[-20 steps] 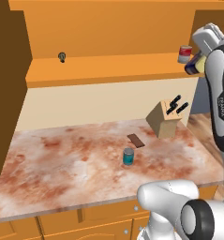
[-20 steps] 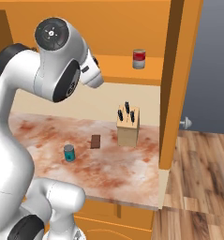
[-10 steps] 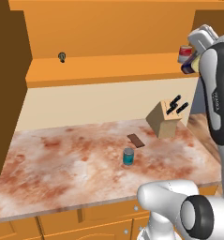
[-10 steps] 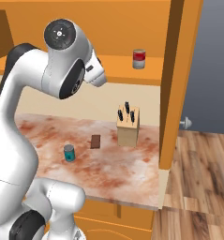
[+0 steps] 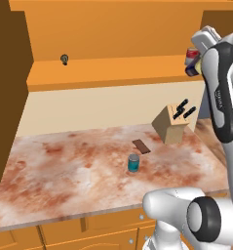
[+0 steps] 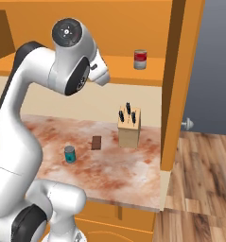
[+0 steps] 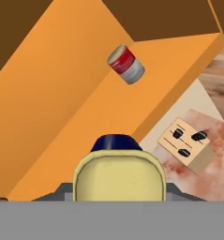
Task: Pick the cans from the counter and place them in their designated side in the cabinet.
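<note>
One dark blue can (image 7: pixel 117 174) with a yellow label sits clamped in the gripper (image 5: pixel 195 68), raised level with the cabinet (image 5: pixel 113 73) shelf. Its long axis runs along the fingers, top pointing ahead toward the red-and-grey can (image 7: pixel 126 64) standing beyond on the shelf. To place it well, carry it over the shelf short of that can, upright, before letting go. The teal can (image 5: pixel 133 162) stands far below on the counter (image 5: pixel 64 171).

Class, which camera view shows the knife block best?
The right base view: the knife block stands upright and unobstructed on the counter. The left base view shows it tilted at an angle; the hand view shows its slotted top.
</note>
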